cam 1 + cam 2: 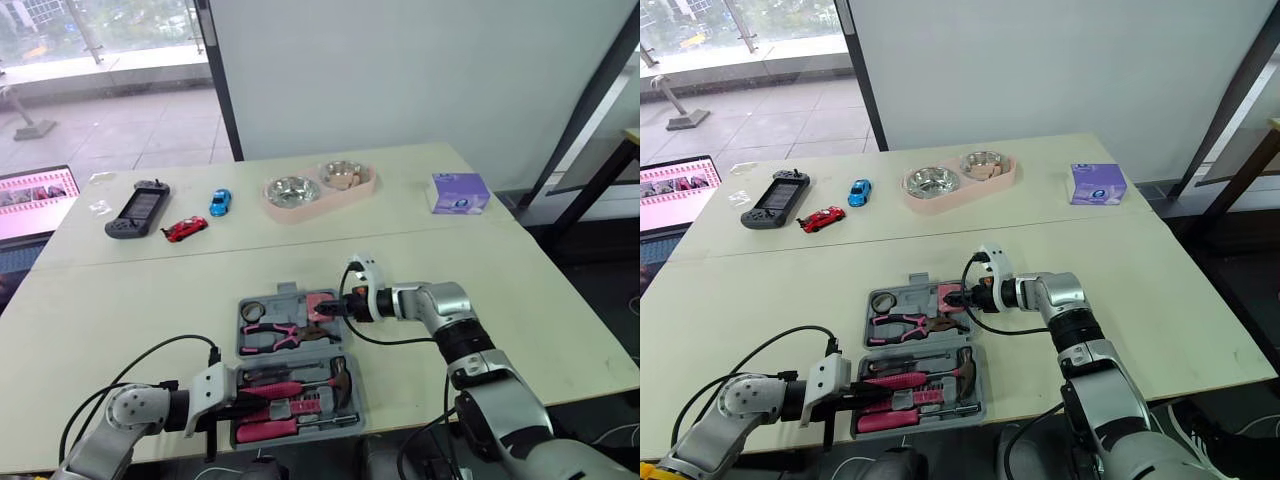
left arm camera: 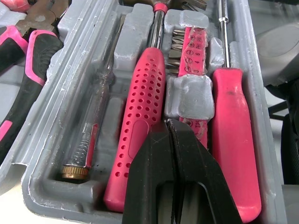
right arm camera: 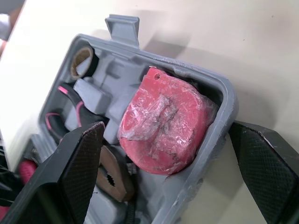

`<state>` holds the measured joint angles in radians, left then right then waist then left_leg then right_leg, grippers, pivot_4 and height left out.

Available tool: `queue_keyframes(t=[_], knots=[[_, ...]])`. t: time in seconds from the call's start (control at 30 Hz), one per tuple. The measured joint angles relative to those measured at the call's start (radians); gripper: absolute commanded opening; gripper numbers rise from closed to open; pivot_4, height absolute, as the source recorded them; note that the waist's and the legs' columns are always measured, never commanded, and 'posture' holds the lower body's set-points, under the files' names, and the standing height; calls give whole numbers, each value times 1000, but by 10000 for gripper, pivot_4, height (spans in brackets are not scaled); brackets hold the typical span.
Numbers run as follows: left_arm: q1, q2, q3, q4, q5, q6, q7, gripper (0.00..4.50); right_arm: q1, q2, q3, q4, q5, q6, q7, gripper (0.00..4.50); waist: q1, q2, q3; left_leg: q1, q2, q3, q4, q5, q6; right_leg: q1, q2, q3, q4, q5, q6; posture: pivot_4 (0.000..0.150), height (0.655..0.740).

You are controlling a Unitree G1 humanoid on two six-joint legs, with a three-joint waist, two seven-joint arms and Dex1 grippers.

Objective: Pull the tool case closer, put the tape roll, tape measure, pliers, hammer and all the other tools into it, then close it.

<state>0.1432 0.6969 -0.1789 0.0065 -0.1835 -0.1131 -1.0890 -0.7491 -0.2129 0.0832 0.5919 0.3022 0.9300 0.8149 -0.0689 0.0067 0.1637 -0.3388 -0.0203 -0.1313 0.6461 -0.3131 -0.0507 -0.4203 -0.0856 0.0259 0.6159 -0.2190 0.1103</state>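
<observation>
Held right end effector (image 1: 336,309) spread wide astride the far right corner of the open tool case (image 1: 287,291) near the worktop's (image 1: 500,280) near edge, over the seated tape measure (image 3: 163,121), and left end effector (image 2: 170,128) pinched closed by the hammer (image 2: 142,107) handle

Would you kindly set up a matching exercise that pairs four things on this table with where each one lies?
Things:
1. tape measure
2. hammer
3. blue toy car
4. purple tissue box

Places:
A. far right part of the table
B. near half of the tool case, at the tips of the shut left gripper
C. far half of the tool case, between the fingers of the open right gripper
D. beside the red toy car

Pairs: 1-C, 2-B, 3-D, 4-A
</observation>
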Motion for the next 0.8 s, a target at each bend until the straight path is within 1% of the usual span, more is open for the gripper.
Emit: queue_keyframes(t=[0.1, 0.2, 0.4, 0.57, 0.67, 0.8], knots=[[0, 0, 0, 6, 0, -9, 1, 0, -8, 22, -56, 43, 31, 5, 3, 43996, -1, 0, 0, 0, 0, 0, 0, 0, 0, 0, 0, 0, 0, 0, 0, 1500, 7360], [0, 0, -1, 12, 0, -24, 2, 0, -7, 22, -72, 42, 56, 8, 34, 43996, -1, 1, 0, -1, 0, 0, 0, 0, 0, -1, 0, 0, 0, 0, 0, 1500, 7360], [4, 0, -1, 25, 0, -55, 13, 0, -5, -10, -84, -71, 124, 46, 125, 43996, -1, 1, 1, -1, 0, 0, 0, 0, 0, -1, 0, 0, 0, 0, 0, 1500, 7360], [6, 0, 3, 31, -1, -69, 19, 0, 12, -28, -80, -161, 163, 85, 156, 43996, 0, 1, 1, -1, 0, 0, 0, 0, 0, -1, 0, 0, 0, 0, 0, 1500, 7360], [11, 7, 9, 26, -3, -68, 23, 0, 29, -38, -78, -196, 180, 92, 165, 43996, -1, 1, 1, -1, 0, 0, 0, 0, 0, -2, 0, 0, 0, 0, 0, 1500, 7360], [45, 32, 40, -1, -15, -40, 29, 0, 34, -42, -73, -197, 184, 90, 166, 43996, -1, 1, 1, -2, 1, 0, -1, 0, 0, -3, 2, 0, 1, 0, 0, 1500, 7360]])
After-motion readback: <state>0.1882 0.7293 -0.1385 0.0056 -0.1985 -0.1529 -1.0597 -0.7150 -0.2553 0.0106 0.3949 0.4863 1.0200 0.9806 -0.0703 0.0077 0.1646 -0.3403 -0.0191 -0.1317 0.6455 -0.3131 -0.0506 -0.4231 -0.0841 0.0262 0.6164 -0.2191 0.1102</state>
